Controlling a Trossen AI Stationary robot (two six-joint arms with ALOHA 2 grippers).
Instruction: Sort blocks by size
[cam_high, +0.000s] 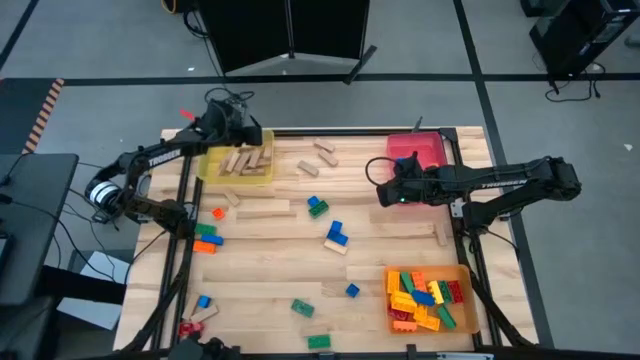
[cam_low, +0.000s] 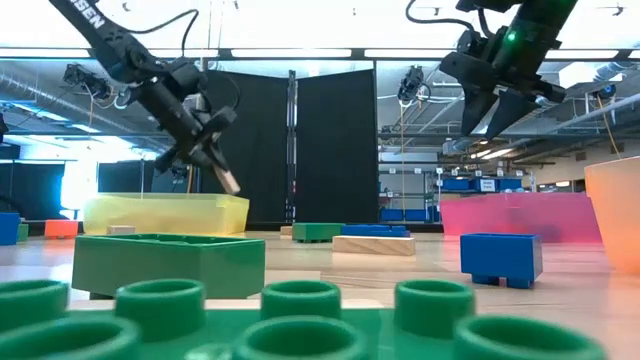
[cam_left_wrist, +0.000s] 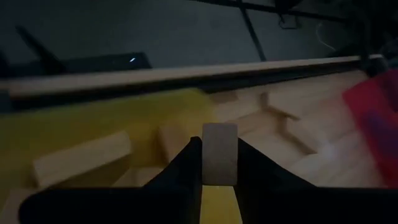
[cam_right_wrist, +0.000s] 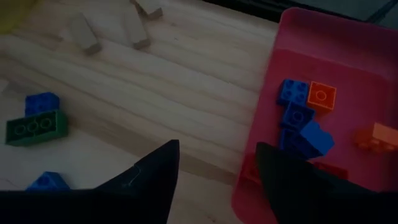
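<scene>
My left gripper (cam_high: 262, 140) hangs over the yellow tray (cam_high: 207, 172) at the table's far left, shut on a tan wooden block (cam_left_wrist: 219, 134). Several more wooden blocks (cam_high: 245, 160) lie in that tray. My right gripper (cam_right_wrist: 217, 177) stands open in the air with nothing between its fingers, over the edge of the red tray (cam_right_wrist: 348, 68). That tray holds blue and orange bricks (cam_right_wrist: 305, 109). Loose bricks (cam_high: 337, 233) and wooden blocks (cam_high: 265, 210) lie flat on the table between the arms. My left gripper pinches the wooden block's two opposite sides (cam_left_wrist: 205, 163) between its two fingers. The fingers slant down from above, and the block's free end (cam_low: 230, 182) sticks out past their tips. It hangs clear above the yellow tray.
An orange tray (cam_high: 470, 310) full of coloured bricks stands at the near right. Green bricks (cam_low: 170, 262) and a blue one (cam_low: 502, 258) lie near the table's front edge. Three wooden blocks (cam_right_wrist: 109, 31) lie on the table's far middle.
</scene>
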